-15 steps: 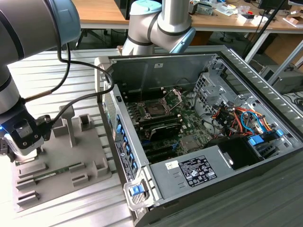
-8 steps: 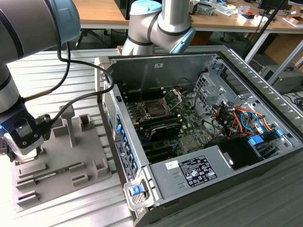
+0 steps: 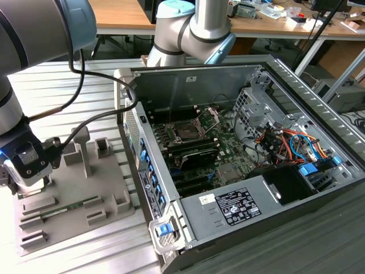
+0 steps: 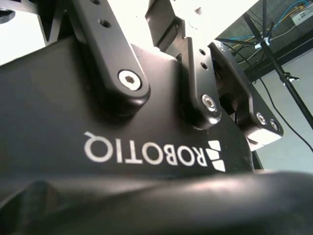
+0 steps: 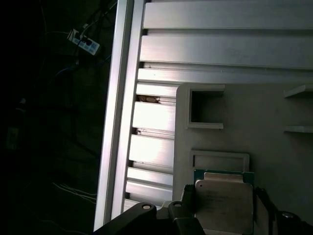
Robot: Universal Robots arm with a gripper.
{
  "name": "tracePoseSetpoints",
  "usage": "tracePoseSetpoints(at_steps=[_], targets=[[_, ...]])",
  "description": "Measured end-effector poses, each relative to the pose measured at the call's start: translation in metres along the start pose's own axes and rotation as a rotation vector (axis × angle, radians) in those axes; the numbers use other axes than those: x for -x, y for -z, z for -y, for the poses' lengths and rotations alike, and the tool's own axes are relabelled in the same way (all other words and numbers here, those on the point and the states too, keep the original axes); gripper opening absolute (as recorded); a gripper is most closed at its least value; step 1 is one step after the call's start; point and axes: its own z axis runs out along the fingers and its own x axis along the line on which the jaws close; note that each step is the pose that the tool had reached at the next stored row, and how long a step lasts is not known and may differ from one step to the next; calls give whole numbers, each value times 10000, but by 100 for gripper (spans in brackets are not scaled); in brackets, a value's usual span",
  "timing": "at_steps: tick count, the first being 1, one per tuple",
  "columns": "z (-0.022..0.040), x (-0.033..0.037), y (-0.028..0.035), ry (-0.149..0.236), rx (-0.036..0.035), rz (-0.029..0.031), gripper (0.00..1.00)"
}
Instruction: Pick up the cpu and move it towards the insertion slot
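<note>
Closest to the lens in the second wrist view is the black body of the gripper (image 3: pixel 21 181), which in the exterior view hangs low over the grey tray at that view's left. Next in size, the open computer case (image 3: pixel 194 77) lies on its side on the ribbed aluminium table (image 3: pixel 74 85), taking up the centre and the exterior view's right. The grey tray (image 3: pixel 85 194) rests on the table just beside the case. Inside the case is the insertion slot (image 3: pixel 187 131), dark in the middle, with its metal bracket tilted up. In the first wrist view the cpu (image 5: pixel 225 208), pale top upward, sits between the jaws near the tray's edge, well apart from the slot. The jaws clamp it.
</note>
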Motion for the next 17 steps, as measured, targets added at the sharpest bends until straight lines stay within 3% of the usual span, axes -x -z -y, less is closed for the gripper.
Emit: tracePoseSetpoints(at_steps=[17], targets=[[-1, 0, 64, 0, 0, 0, 55]])
